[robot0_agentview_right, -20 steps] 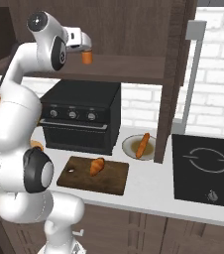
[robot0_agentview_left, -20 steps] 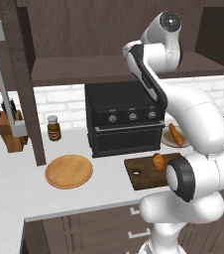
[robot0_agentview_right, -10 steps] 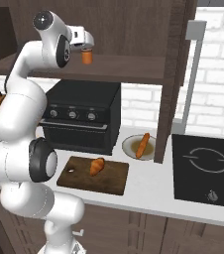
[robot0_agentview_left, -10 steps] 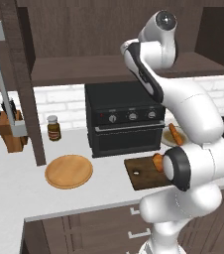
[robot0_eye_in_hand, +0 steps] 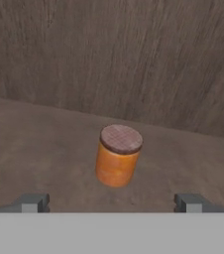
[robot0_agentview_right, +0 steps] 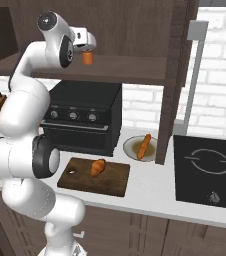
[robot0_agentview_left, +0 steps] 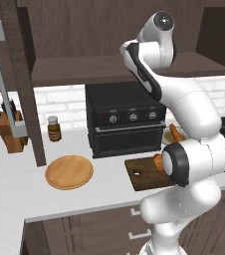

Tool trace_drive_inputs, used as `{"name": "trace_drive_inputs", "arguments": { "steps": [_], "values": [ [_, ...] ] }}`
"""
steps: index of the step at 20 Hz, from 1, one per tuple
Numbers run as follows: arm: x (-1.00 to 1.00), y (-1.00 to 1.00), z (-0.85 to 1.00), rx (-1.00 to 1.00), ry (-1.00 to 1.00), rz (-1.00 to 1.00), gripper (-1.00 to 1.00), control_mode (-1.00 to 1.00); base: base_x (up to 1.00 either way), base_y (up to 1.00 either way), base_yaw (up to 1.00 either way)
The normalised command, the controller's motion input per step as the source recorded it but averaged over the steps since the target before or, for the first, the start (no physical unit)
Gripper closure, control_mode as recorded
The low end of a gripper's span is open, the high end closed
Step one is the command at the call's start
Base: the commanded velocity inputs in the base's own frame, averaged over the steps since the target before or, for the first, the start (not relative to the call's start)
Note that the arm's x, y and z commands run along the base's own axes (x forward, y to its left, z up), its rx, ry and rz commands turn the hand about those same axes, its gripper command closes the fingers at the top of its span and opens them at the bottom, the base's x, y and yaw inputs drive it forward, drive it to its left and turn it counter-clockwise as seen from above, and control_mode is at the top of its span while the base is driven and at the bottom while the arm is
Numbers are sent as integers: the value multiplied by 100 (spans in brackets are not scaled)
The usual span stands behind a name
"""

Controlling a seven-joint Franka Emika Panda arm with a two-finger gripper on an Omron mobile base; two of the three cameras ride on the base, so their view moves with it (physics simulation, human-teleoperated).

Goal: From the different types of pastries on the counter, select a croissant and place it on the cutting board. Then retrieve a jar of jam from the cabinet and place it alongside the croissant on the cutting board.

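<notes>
The orange jar of jam (robot0_eye_in_hand: 118, 155) stands upright on the cabinet shelf (robot0_eye_in_hand: 44, 144) with its darker lid on. My gripper (robot0_eye_in_hand: 112, 201) is open just in front of it, one fingertip (robot0_eye_in_hand: 34, 202) out to each side and neither touching it. From the right base view, the gripper (robot0_agentview_right: 87, 48) hovers by the jar (robot0_agentview_right: 88, 58) inside the cabinet (robot0_agentview_right: 135, 70). The croissant (robot0_agentview_right: 98, 167) lies on the dark cutting board (robot0_agentview_right: 110, 181) on the counter (robot0_agentview_right: 150, 197). In the left base view my arm partly hides the croissant (robot0_agentview_left: 157, 162) and the board (robot0_agentview_left: 142, 178).
A black oven (robot0_agentview_right: 82, 122) sits under the shelf. The longer loaf (robot0_agentview_right: 144, 146) rests on a small plate (robot0_agentview_right: 131, 148) beside a cabinet post (robot0_agentview_right: 172, 85). A round wooden plate (robot0_agentview_left: 68, 172), a dark jar (robot0_agentview_left: 54, 128) and a knife block (robot0_agentview_left: 9, 130) stand at left. A cooktop (robot0_agentview_right: 210, 170) lies at right.
The hand has edged a little closer to the jar on the shelf and the elbow has swung. The jaws have stayed open. Nothing on the counter has moved.
</notes>
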Motion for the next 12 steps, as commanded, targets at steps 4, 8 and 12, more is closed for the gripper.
{"name": "trace_drive_inputs", "arguments": {
  "steps": [4, 8, 12],
  "values": [
    [14, 0, -7, 0, 0, 0, -100, -100, 0, 0, 0],
    [31, 0, 0, 0, 0, 0, -100, -100, 0, 0, 0],
    [39, 0, 0, 0, 0, 0, -100, -100, 0, 0, 0]
  ]
}}
